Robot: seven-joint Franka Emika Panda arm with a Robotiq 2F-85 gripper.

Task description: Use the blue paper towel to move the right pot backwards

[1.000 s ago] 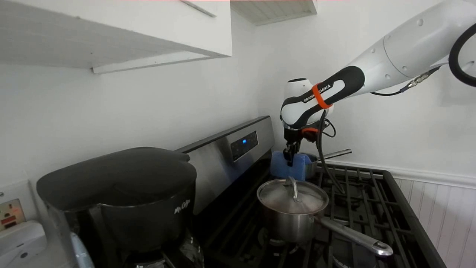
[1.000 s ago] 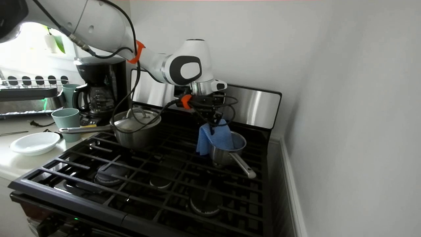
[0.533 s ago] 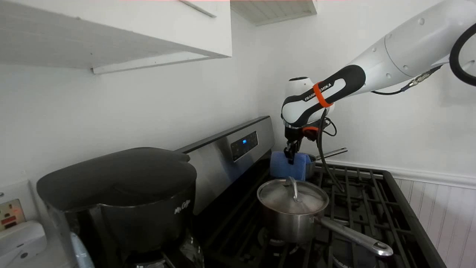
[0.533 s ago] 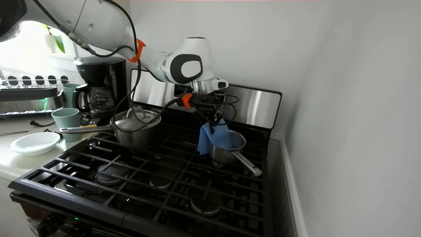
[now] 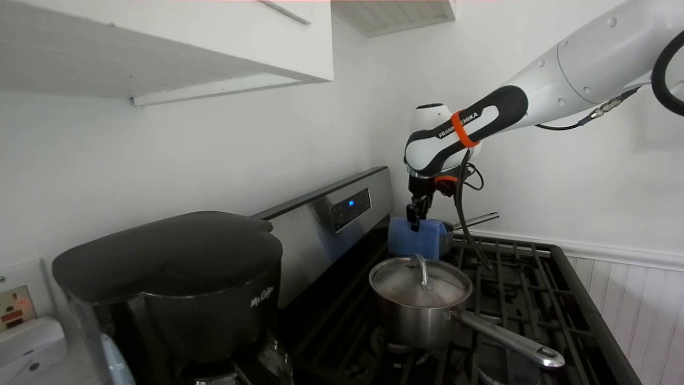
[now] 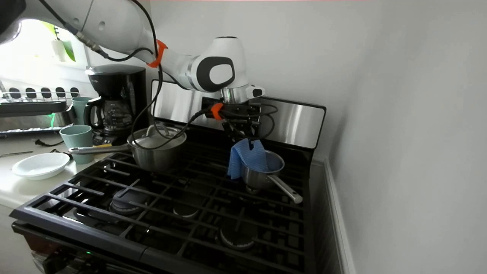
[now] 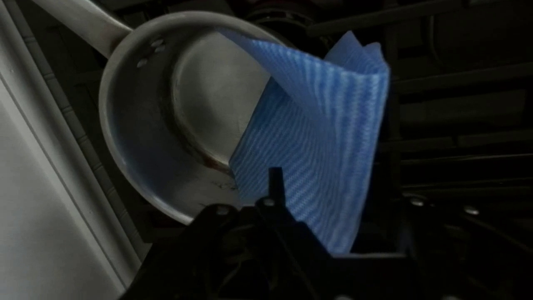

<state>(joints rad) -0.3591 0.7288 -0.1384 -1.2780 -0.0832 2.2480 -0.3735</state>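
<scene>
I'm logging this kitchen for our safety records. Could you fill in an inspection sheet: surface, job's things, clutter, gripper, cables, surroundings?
Surface: black stove; too dark to judge spills.
Job's things: small pot, upright, lidless, brownish marks inside; blue towel draped over its rim.
Clutter: lidded pot on the stove; coffee maker, white bowl and green cups on the counter.
Gripper: open, at the towel's upper edge; contact cannot be told.
Cables: black cable hangs from the arm, passing in front of the lidded pot in an exterior view; contact unclear.
Surroundings: wall cabinet, stove back panel with lit display; people, nothing seen.
</scene>
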